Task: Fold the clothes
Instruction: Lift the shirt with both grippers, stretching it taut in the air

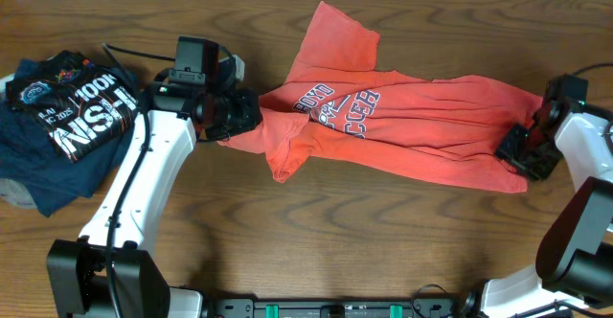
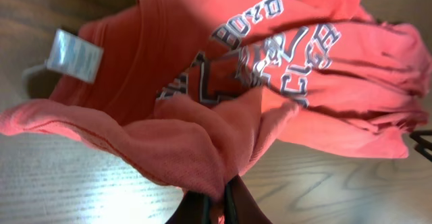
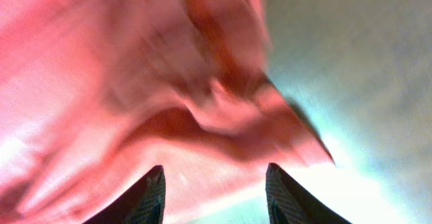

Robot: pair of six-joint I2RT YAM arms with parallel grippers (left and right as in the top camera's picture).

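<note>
The coral-red T-shirt (image 1: 402, 117) with white block lettering lies crumpled across the middle of the table, one sleeve pointing to the back. My left gripper (image 1: 244, 117) is shut on a bunched fold at the shirt's left end; in the left wrist view (image 2: 217, 197) the cloth (image 2: 202, 102) is pinched between the fingers and a white label shows. My right gripper (image 1: 517, 150) is open at the shirt's right edge; in the right wrist view (image 3: 212, 183) its fingers are spread over blurred red cloth (image 3: 135, 82).
A pile of folded navy and black shirts (image 1: 62, 117) with white lettering sits at the left edge. A black cable (image 1: 134, 52) runs behind the left arm. The table (image 1: 383, 232) is dark wood.
</note>
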